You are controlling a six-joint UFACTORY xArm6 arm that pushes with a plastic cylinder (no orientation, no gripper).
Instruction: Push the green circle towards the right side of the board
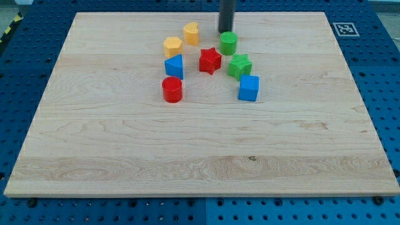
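Note:
The green circle (228,43) stands on the wooden board (200,150) near the view's top centre. My tip (225,32) is a dark rod coming down from the view's top edge; its end is just above and slightly left of the green circle, touching or nearly touching it. A red star (210,60) lies just below-left of the green circle. A green star (239,65) lies just below it.
A blue cube (249,88) lies below the green star. A yellow block (191,32) and a yellow hexagon (173,46) lie left of the tip. A blue block (174,66) and a red cylinder (172,89) lie lower left. A marker tag (344,29) sits at top right.

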